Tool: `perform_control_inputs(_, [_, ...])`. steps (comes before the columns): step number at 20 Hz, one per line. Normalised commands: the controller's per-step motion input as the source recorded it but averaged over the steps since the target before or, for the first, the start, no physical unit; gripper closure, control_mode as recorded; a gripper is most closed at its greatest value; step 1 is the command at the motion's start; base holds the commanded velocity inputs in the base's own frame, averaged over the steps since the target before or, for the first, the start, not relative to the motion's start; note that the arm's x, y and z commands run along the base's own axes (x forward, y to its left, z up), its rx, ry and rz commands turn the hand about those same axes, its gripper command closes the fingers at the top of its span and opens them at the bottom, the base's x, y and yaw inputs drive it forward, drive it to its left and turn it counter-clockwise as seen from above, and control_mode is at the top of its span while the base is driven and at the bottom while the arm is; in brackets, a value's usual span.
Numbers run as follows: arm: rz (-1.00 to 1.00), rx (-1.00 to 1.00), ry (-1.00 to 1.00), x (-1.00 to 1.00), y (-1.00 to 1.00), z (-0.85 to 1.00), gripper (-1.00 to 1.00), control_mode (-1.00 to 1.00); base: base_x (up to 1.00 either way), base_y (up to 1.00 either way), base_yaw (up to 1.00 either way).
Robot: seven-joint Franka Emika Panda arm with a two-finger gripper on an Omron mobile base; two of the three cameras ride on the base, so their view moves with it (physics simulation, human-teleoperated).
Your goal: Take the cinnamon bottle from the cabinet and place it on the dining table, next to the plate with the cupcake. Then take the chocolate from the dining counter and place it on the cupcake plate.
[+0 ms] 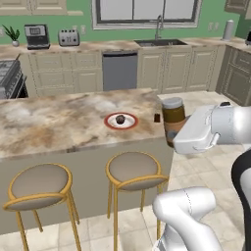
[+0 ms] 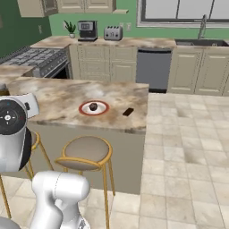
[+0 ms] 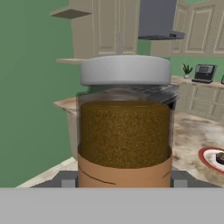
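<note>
A marbled tan stone table [image 1: 59, 122] runs across the middle of the room, with two round stools [image 1: 135, 171] on gold legs tucked under its near edge and pale floor tiles beyond its right end. On the table sits a red-rimmed white plate [image 1: 121, 121] with a dark cupcake [image 1: 120, 119] at its centre; at about 3 o'clock from the plate, near the table's right edge, lies a small dark chocolate [image 1: 157, 117]. The end effector [image 3: 124, 183] is closed around the cinnamon bottle [image 1: 173, 122], a clear upright bottle with a grey cap, brown powder and a tan label, held in the air just off the table's right end, at 3 o'clock from the chocolate. Behind, cream cabinets line a green wall under a window, with a sink [image 1: 159, 41], a dishwasher [image 1: 120, 71], a toaster [image 1: 68, 37], a coffee machine [image 1: 37, 37], a potted plant [image 1: 12, 34] and a stove [image 1: 10, 78] at 9 o'clock.
</note>
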Motion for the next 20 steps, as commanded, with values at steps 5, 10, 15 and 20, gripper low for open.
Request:
perform_control_inputs(5, [0.00, 0.00, 0.00, 0.00, 0.00, 0.00, 1.00, 1.00, 0.82, -0.33, 0.14])
perform_control_inputs(10, [0.00, 0.00, 0.00, 0.00, 0.00, 0.00, 1.00, 1.00, 0.83, -0.27, 0.17])
perform_control_inputs(15, [0.00, 0.00, 0.00, 0.00, 0.00, 0.00, 1.00, 1.00, 0.79, -0.29, 0.17])
perform_control_inputs(20, [0.00, 0.00, 0.00, 0.00, 0.00, 0.00, 1.00, 1.00, 0.18, -0.04, 0.06])
